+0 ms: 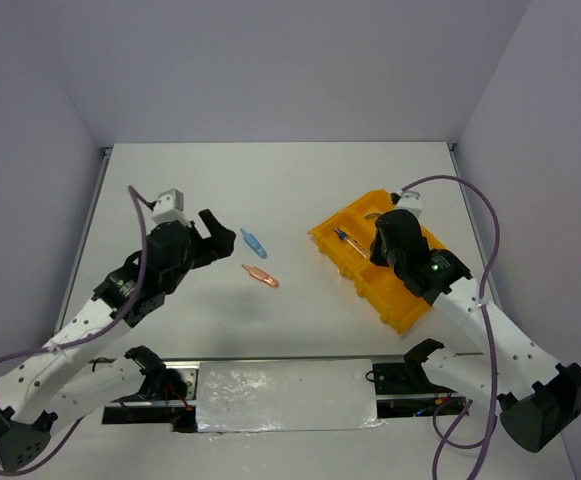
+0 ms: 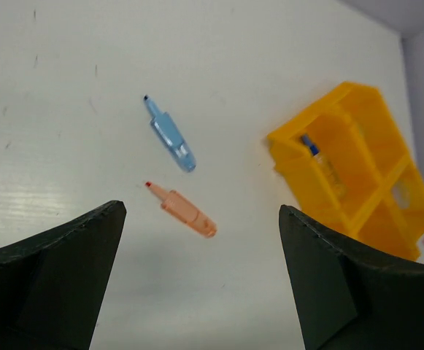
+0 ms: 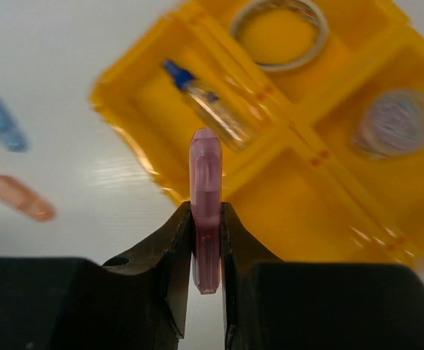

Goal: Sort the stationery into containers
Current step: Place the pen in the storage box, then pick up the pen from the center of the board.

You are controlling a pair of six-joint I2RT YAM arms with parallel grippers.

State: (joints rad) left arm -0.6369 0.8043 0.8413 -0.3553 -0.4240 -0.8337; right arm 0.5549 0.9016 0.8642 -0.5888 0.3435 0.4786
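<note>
The orange-yellow tray (image 1: 322,240) lies right of centre; it also shows in the left wrist view (image 2: 357,95) and the right wrist view (image 3: 131,62). It holds the tan tape ring (image 3: 310,57), the greyish clear cup (image 3: 395,124) and the blue-capped bottle (image 3: 208,106), each in its own compartment. My right gripper (image 3: 206,211) is shut on a pink pen-like piece (image 3: 205,168), held upright above the tray's near edge. The blue pen-like piece (image 1: 254,242) and a salmon pen-like piece (image 1: 261,275) lie on the table. My left gripper (image 1: 220,235) hovers open just left of them.
White walls enclose the table on the left, back and right. A silvery strip (image 1: 285,395) runs between the arm bases at the near edge. The right arm's cable (image 1: 475,210) loops over the tray's right side.
</note>
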